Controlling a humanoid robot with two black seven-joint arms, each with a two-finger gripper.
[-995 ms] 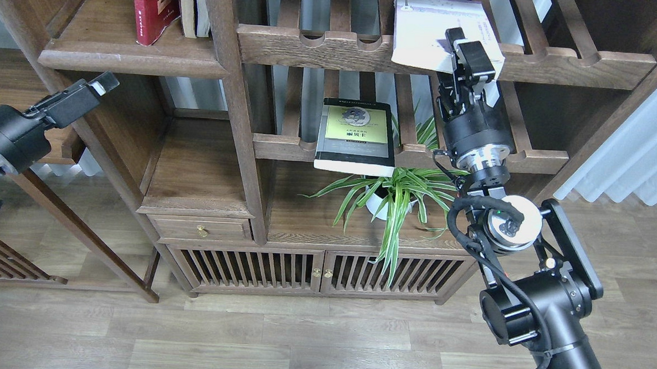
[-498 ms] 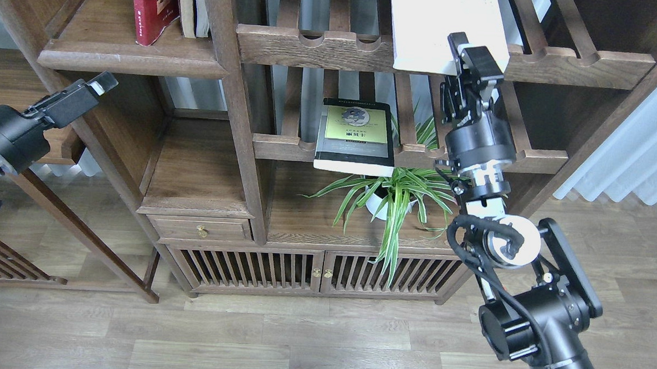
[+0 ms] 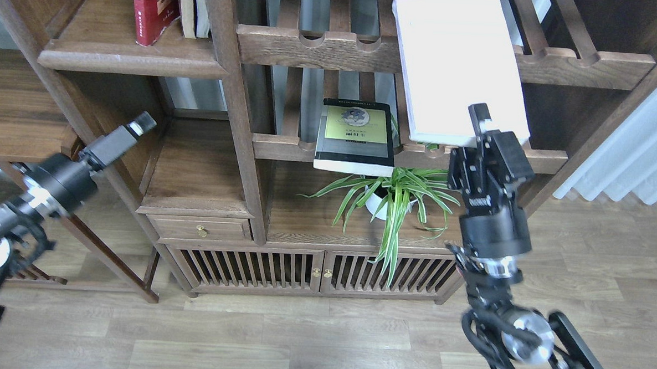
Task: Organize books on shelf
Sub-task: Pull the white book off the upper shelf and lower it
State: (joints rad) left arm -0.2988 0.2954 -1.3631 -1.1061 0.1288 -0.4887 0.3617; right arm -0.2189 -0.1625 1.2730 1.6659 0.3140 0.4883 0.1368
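A tall dark-brown wooden cabinet (image 3: 237,119) fills most of the room's far side, its posts slanting upward. Low down it has a small drawer (image 3: 202,228) with a brass knob and two slatted doors (image 3: 319,270) with brass pulls. A spider plant (image 3: 395,196) in a white pot stands on the ledge above the doors, its striped leaves spilling over the front. The floor (image 3: 277,337) is pale grey-brown wood planking. White pleated curtains (image 3: 635,153) hang at the right, brightly lit.

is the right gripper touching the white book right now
Touching. The head view shows the right gripper with its jaws clamped on the near edge of the white book, one finger lying over the cover.
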